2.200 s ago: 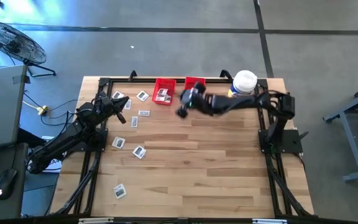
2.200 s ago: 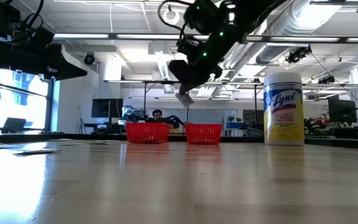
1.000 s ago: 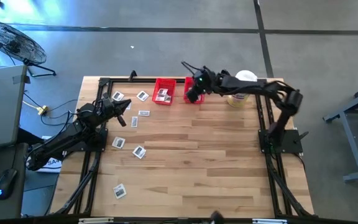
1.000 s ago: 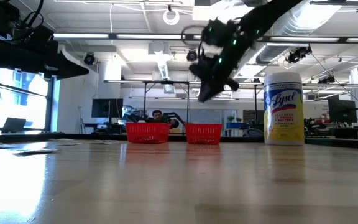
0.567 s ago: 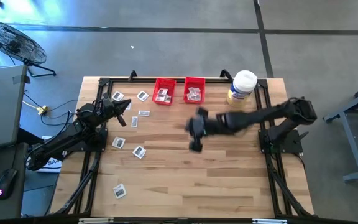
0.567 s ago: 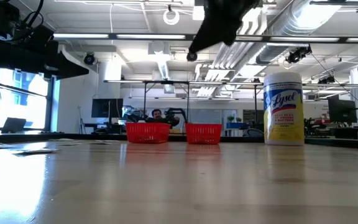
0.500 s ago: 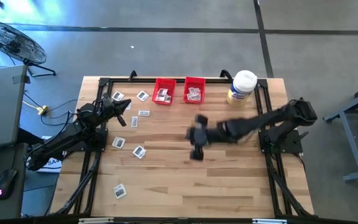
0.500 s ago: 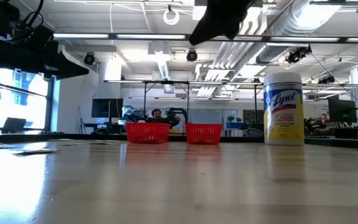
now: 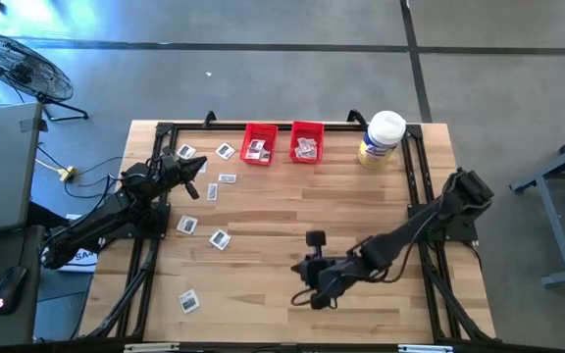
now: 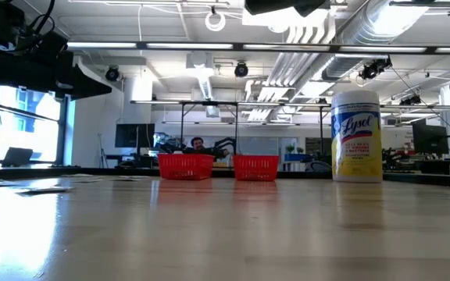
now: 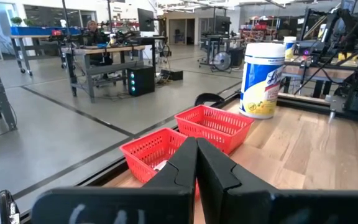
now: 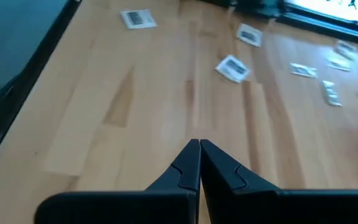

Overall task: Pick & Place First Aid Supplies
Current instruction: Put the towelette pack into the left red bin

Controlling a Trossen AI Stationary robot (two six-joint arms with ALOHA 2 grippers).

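While the right gripper [image 9: 314,290] hung closed and empty over the near wooden worktop [image 9: 263,314], small flat white printed packets [image 9: 189,301] lay scattered along the left side. Farther back, the left gripper [image 9: 192,186] waited shut and empty; two red mesh bins [image 9: 259,132] held more packets.

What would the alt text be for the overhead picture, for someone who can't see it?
Seen from above, the right claw hangs shut and empty over the near middle of a wooden table. The left claw waits shut at the left, among scattered white packets. Two red bins and a white-lidded jar line the far edge.
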